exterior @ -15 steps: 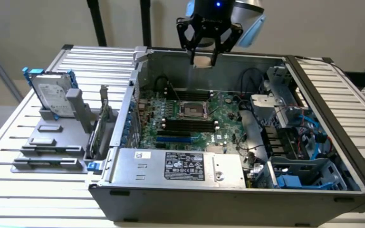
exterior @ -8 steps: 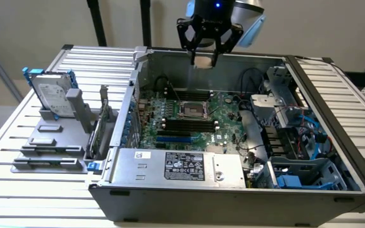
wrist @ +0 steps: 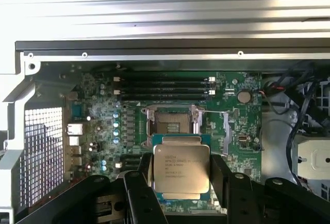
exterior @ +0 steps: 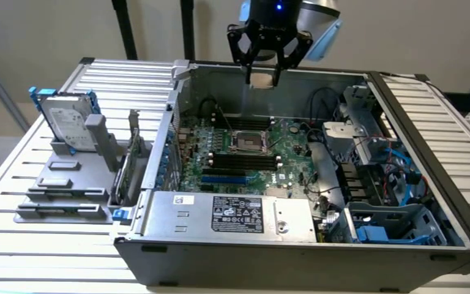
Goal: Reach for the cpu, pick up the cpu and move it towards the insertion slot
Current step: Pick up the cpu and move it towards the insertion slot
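Note:
My gripper (exterior: 262, 78) hangs above the open computer case, high over its board, shut on the cpu (exterior: 262, 80). In the wrist view the cpu (wrist: 181, 168) is a flat square chip with a pale silvery top and printed text, held between the two black fingers (wrist: 144, 183). The insertion slot (exterior: 246, 142) is a square socket with a silvery frame and dark centre on the green board, below the gripper. From the wrist the insertion slot (wrist: 172, 122) lies just beyond the chip's far edge.
Long black memory slots (exterior: 243, 160) flank the socket. A silver hard drive with blue rails (exterior: 66, 119) stands in a grey fixture at the exterior view's left. A power supply (exterior: 231, 215) fills the case front, with cables and drive bays (exterior: 382, 177) at the right.

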You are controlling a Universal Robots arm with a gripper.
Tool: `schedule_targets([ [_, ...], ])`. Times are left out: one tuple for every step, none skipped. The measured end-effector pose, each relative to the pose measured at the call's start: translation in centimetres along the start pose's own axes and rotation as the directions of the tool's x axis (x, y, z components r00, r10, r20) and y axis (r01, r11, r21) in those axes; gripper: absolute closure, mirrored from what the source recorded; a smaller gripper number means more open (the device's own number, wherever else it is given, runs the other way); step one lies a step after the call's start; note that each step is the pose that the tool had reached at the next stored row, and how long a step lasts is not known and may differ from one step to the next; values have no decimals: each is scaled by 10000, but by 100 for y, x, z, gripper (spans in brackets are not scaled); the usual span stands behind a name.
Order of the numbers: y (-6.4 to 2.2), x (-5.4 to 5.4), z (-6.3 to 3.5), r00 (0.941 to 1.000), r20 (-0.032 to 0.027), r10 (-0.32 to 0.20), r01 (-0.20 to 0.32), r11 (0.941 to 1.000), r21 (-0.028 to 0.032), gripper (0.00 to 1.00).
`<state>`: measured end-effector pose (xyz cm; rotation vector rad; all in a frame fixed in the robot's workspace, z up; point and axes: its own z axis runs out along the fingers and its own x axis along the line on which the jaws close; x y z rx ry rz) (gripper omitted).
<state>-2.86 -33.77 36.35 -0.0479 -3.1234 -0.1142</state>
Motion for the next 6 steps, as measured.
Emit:
schedule_targets([
  [3,0,0,10000,0,-1,1,10000,0,45],
  [4,0,1,10000,0,-1,1,10000,0,45],
  [4,0,1,10000,0,0,0,10000,-2,45],
  [5,0,1,10000,0,0,0,10000,-1,45],
  [5,0,1,10000,0,0,0,10000,-1,45],
  [5,0,1,10000,0,0,0,10000,-1,45],
])
